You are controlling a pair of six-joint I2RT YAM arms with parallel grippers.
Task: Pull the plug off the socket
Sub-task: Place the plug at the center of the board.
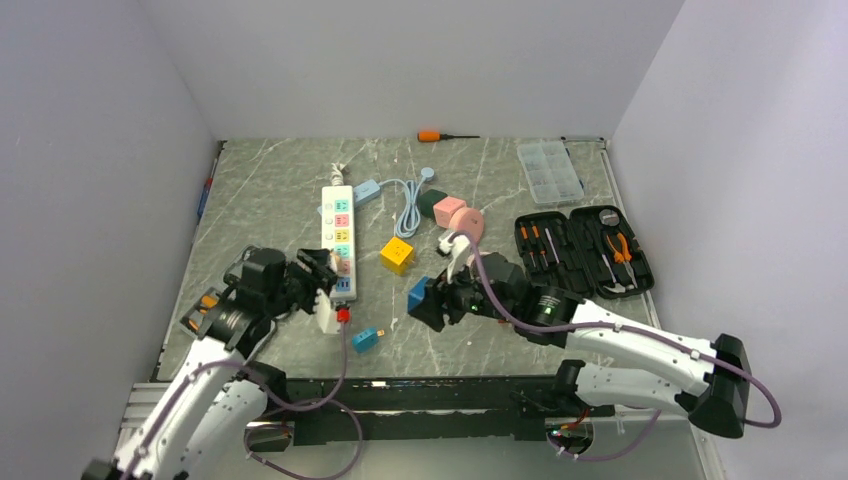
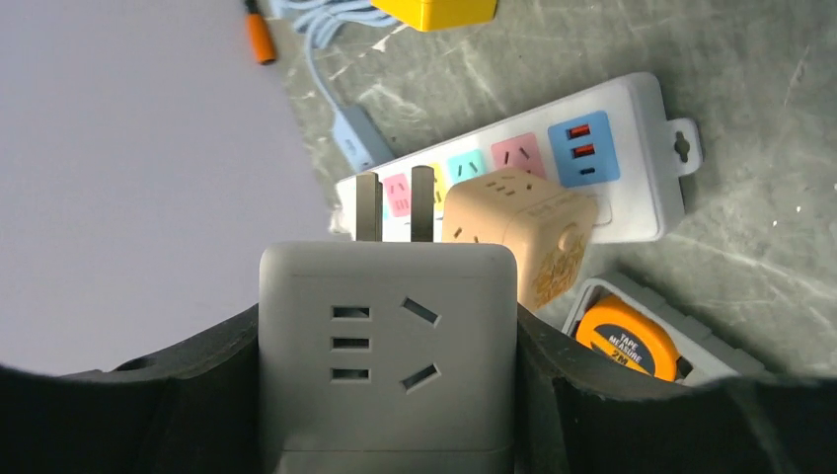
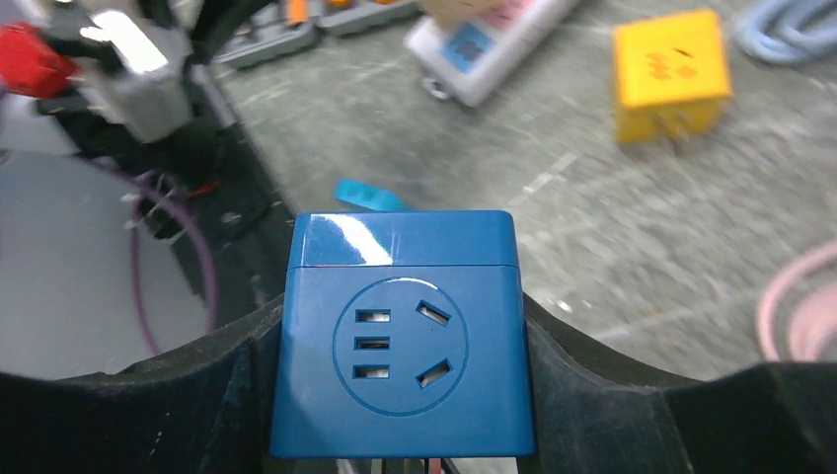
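Observation:
The long white socket strip (image 1: 338,232) lies left of centre; it also shows in the left wrist view (image 2: 632,188) and in the right wrist view (image 3: 484,49). My left gripper (image 1: 325,300) is shut on a grey cube plug (image 2: 387,346). Its two prongs (image 2: 395,205) are bare and held clear of the strip's near end. A tan cube plug (image 2: 518,232) still sits in the strip. My right gripper (image 1: 422,298) is shut on a blue cube plug (image 3: 400,365), held above the table right of the strip.
A yellow cube (image 1: 397,254), a pink cube (image 1: 450,211), a light-blue strip with its cord (image 1: 366,190) and a small blue adapter (image 1: 366,338) lie around. An open tool kit (image 1: 582,250) and a clear organiser (image 1: 549,170) are at the right. A tape measure (image 2: 627,336) lies near the strip's end.

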